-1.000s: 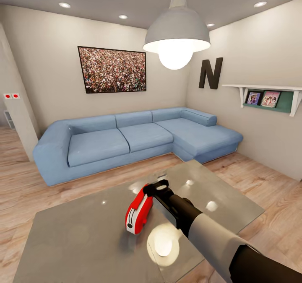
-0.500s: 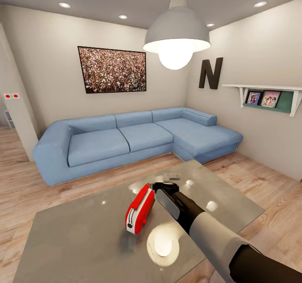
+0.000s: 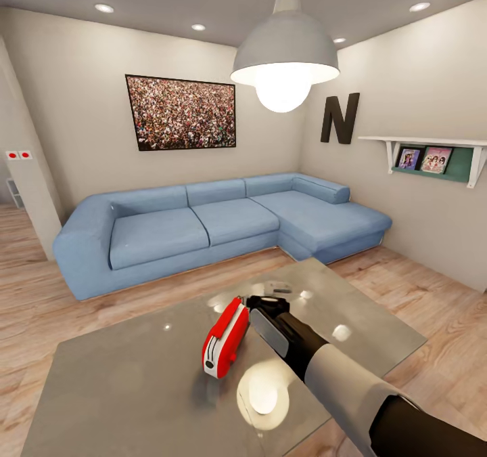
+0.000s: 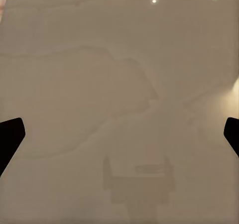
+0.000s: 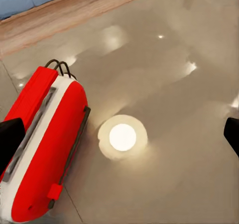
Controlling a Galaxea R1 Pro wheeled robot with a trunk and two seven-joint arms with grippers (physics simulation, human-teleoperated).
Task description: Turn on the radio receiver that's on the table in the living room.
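right gripper (image 3: 265,302) beside radio receiver (image 3: 225,338), fingertips cut off

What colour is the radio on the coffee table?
Bright red with a white band around the middle; the radio receiver shows best in the right wrist view.

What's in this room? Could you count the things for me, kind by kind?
Radio: 1
Table: 1
Sofa: 1
Hanging lamp: 1
Crowd picture: 1
Letter N: 1
Wall shelf: 1
Photos on the shelf: 2
Total: 9
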